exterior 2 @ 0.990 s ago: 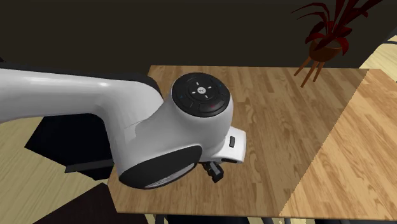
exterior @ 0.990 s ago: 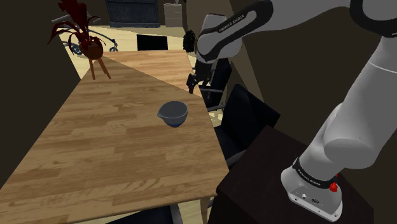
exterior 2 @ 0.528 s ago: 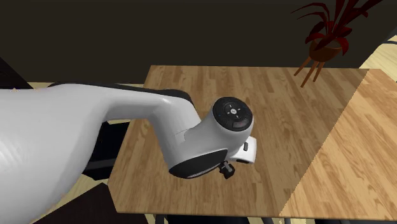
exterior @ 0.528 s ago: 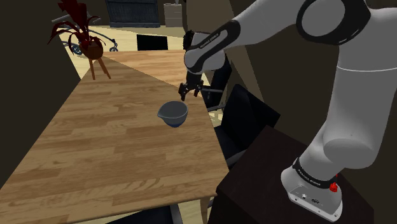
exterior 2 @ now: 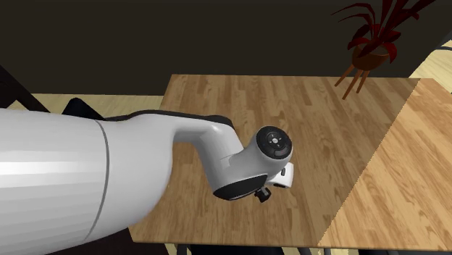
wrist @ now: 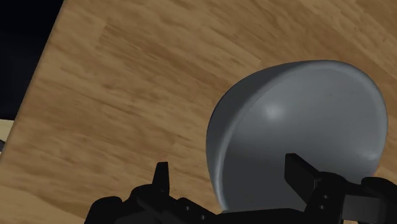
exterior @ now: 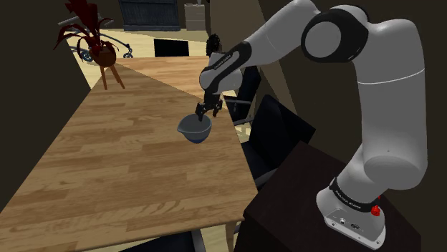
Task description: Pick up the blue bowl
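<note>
**Hovering at the bowl near the bench edge**

The hand is spread, one finger outside the rim of the grey-blue bowl and the other over it. Whether either touches it cannot be told. The bowl stands upright on pale wood planks, close to the edge lined by black chairs. The bench's far end lies in a brighter wedge of light. A red plant on wooden legs stands at a far corner, and dim brown walls close in beside it.

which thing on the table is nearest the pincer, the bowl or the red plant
The grey-blue bowl: the open pincer hangs right over its rim, while the red plant stands far off at the table's far corner.
</note>
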You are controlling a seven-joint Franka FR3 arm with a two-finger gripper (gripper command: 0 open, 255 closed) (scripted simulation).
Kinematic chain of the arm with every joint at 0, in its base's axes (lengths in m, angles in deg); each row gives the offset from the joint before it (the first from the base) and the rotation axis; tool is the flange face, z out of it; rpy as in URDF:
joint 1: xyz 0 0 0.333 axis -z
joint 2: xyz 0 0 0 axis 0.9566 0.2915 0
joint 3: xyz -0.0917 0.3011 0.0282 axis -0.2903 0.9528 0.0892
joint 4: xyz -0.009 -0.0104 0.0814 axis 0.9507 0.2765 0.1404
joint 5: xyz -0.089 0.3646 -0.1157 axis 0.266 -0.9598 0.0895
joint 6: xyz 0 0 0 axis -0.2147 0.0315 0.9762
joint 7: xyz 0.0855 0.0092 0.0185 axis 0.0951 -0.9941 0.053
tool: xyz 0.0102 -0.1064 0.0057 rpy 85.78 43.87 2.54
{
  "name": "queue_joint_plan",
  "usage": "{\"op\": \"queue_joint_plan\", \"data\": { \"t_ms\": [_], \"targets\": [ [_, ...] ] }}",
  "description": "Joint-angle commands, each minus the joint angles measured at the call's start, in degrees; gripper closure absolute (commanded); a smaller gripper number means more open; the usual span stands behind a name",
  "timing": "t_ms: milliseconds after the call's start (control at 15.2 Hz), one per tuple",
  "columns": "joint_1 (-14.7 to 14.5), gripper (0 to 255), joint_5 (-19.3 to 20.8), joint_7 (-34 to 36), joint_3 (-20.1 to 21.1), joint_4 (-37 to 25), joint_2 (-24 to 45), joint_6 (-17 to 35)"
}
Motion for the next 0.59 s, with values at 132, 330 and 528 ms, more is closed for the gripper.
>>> {"op": "queue_joint_plan", "data": {
  "t_ms": [132,330,528],
  "targets": [
    [0.3,0,-0.5,-0.7,0.3,-0.3,2.3,1.9],
    [0.3,255,-0.5,-0.8,0.4,-0.4,2.6,2.1],
    [0.3,255,-0.5,-0.8,0.4,-0.3,2.5,2.1]
  ]
}}
